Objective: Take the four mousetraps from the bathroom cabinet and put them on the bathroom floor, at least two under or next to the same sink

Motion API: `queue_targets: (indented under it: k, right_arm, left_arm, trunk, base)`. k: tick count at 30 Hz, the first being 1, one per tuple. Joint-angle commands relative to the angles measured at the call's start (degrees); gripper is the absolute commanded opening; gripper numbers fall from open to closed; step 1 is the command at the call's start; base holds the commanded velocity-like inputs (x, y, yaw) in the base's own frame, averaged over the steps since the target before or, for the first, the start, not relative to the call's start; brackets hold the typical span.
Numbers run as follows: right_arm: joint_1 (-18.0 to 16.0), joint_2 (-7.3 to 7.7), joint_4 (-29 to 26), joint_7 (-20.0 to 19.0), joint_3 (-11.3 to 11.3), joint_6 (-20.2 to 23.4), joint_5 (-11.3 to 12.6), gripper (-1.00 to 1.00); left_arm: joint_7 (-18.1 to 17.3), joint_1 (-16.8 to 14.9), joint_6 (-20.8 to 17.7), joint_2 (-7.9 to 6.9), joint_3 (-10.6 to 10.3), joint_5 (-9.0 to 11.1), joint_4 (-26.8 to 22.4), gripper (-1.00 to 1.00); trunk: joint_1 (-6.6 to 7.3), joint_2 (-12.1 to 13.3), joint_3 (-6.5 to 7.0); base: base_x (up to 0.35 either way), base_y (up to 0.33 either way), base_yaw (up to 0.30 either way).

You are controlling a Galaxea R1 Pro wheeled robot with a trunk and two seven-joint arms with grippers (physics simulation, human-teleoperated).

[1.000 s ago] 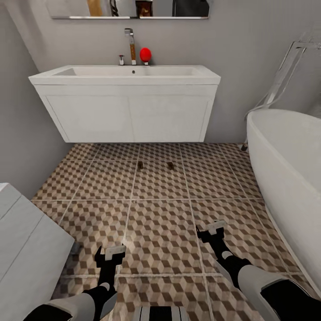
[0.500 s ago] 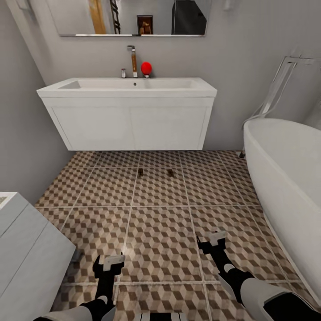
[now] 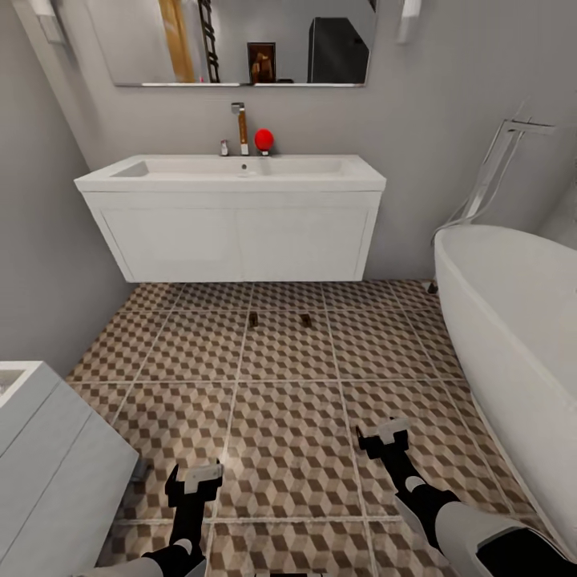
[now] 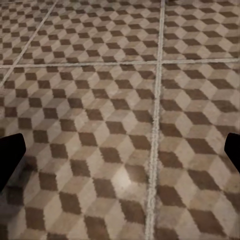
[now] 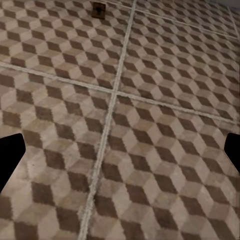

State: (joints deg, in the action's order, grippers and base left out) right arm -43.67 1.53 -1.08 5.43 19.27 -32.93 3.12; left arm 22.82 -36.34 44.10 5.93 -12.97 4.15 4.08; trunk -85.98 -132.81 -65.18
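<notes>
Already two mousetraps [image 3: 253, 320] [image 3: 305, 320] lie mid-frame by the sink [image 3: 232, 172]; both grippers [image 3: 193, 479] [image 3: 383, 437] gape empty, so rolling forward risks scattering them.

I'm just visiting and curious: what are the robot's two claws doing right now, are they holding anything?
Left gripper: open, holding nothing.
Right gripper: open, holding nothing.

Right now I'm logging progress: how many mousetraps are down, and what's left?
Done: two mousetraps, one and another, lie on the floor just in front of the sink. In hand: nothing; the left tool and right tool are open and empty. Left: two more traps to fetch.
</notes>
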Motion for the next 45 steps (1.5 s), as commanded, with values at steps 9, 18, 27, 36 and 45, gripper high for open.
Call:
queue_targets:
  k: [9, 18, 27, 36, 45]
  right_arm:
    - [-0.01, 0.05, 0.02, 0.45, 0.50, 0.05, 0.31, 1.00]
    - [0.04, 0.10, 0.14, 0.89, 0.50, 0.68, 0.23, 1.00]
    - [2.21, 0.05, 0.19, 0.81, 0.50, 2.19, 0.22, 1.00]
    - [4.21, -0.18, 0.20, 0.65, 0.50, 2.75, 0.22, 1.00]
    - [5.06, -0.21, 0.20, 0.64, 0.50, 3.05, 0.22, 1.00]
  left_arm:
    - [0.12, -0.03, 0.28, 0.04, -0.48, 0.42, 0.23, 1.00]
    - [0.12, 0.04, 0.28, 0.05, -0.48, 0.42, 0.23, 1.00]
    - [0.12, 0.04, 0.21, 0.05, -0.48, 0.42, 0.23, 1.00]
    - [0.12, 0.04, 0.21, 0.05, -0.48, 0.42, 0.23, 1.00]
    - [0.12, 0.12, 0.21, -0.01, -0.48, 0.42, 0.23, 1.00]
  trunk:
    - [1.99, 3.61, 1.74]
    - [3.97, 7.22, 3.37]
    - [5.94, 10.83, 4.99]
    - [7.92, 14.43, 6.61]
    - [9.90, 18.04, 8.22]
  base:
    - [0.000, 0.000, 0.000]
    - [0.000, 0.000, 0.000]
    - [0.000, 0.000, 0.000]
    - [0.000, 0.000, 0.000]
    - [0.000, 0.000, 0.000]
